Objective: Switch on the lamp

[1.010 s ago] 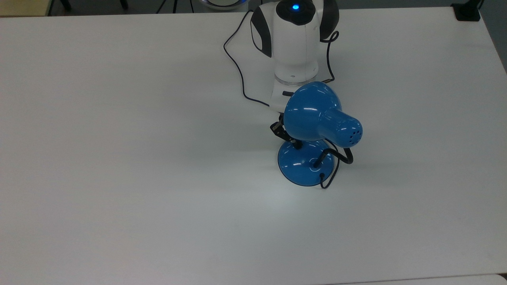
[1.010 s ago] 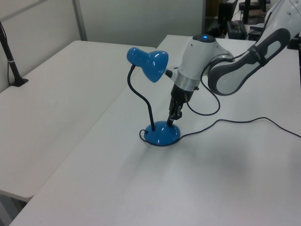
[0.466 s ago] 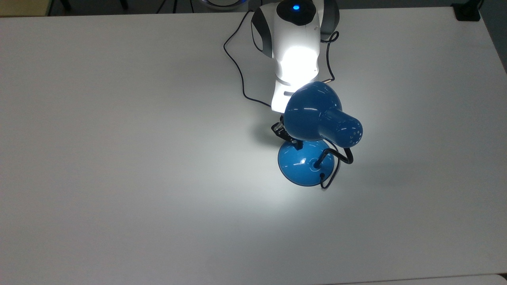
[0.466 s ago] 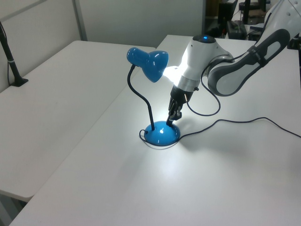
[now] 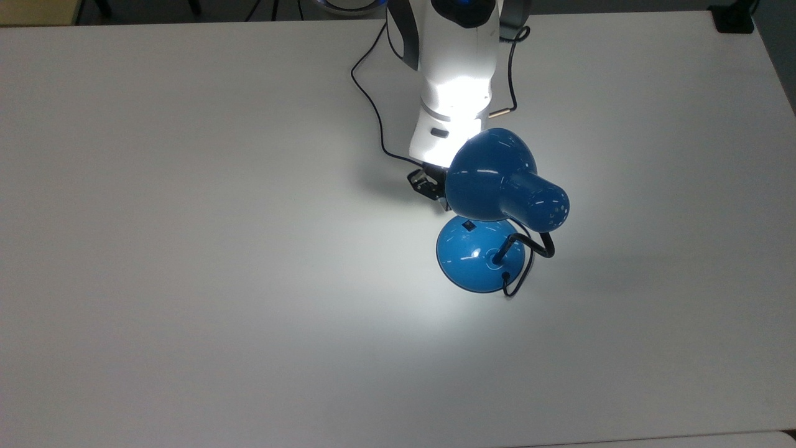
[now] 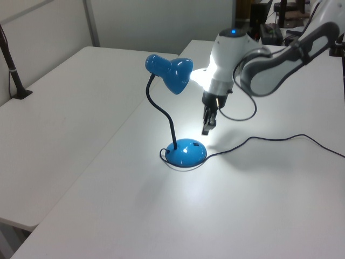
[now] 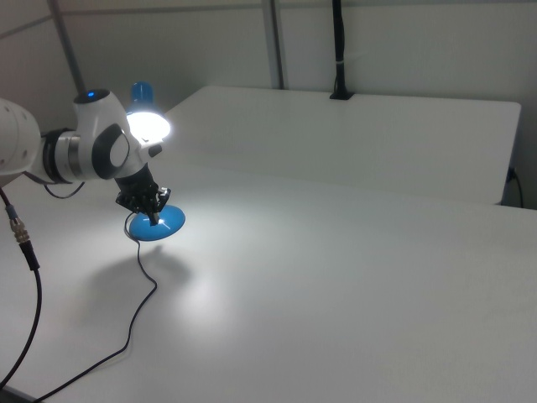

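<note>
The arm [image 6: 253, 59] is showing white shells with dark grey joint panels. Above the black gripper [image 6: 207, 123] a blue light [image 6: 233, 31] is glowing, and a thin black cable [image 6: 240, 116] is looping beside it.

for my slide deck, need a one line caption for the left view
Blue lamp lit on the white table, Panda end effector hovering just above its base, clear of the switch.
</note>
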{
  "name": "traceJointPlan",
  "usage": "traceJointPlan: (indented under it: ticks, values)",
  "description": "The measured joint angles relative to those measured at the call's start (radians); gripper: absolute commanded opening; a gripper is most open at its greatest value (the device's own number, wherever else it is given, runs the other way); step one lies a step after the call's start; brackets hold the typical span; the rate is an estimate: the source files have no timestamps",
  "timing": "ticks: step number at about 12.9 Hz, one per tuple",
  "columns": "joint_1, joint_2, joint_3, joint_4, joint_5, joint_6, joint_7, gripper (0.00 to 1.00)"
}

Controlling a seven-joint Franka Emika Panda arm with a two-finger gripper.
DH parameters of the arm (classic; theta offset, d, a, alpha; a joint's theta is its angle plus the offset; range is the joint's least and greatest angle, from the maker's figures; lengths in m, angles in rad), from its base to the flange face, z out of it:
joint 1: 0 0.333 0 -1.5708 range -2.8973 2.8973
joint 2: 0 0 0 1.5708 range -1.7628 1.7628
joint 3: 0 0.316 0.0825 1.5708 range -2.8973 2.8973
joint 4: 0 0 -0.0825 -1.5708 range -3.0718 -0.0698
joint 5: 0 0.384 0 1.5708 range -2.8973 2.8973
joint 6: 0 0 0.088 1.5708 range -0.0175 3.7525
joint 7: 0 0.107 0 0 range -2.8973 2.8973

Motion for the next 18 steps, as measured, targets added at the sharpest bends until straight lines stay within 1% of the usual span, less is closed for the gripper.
traceJointPlan:
  ticks: [3,5,6,7,8,9,10,11,13,18]
  values:
    - [-0.058,-0.095,-0.001,0.0,0.0,-0.212,0.001,0.0]
    - [-0.106,-0.165,-0.003,0.006,0.0,-0.339,0.02,0.04]
    - [-0.122,-0.19,-0.004,0.013,0.0,-0.381,0.043,0.09]
    - [-0.134,-0.21,-0.007,0.027,0.0,-0.423,0.068,0.23]
    - [-0.145,-0.235,-0.018,0.051,0.0,-0.475,0.095,0.48]
    - [-0.147,-0.249,-0.033,0.073,0.0,-0.513,0.105,0.67]
    - [-0.147,-0.256,-0.042,0.087,0.0,-0.534,0.112,0.95]
    - [-0.147,-0.263,-0.053,0.106,0.0,-0.557,0.12,1.0]
    - [-0.147,-0.276,-0.064,0.12,0.0,-0.572,0.144,1.0]
    - [-0.147,-0.313,-0.067,0.128,0.0,-0.63,0.219,1.0]
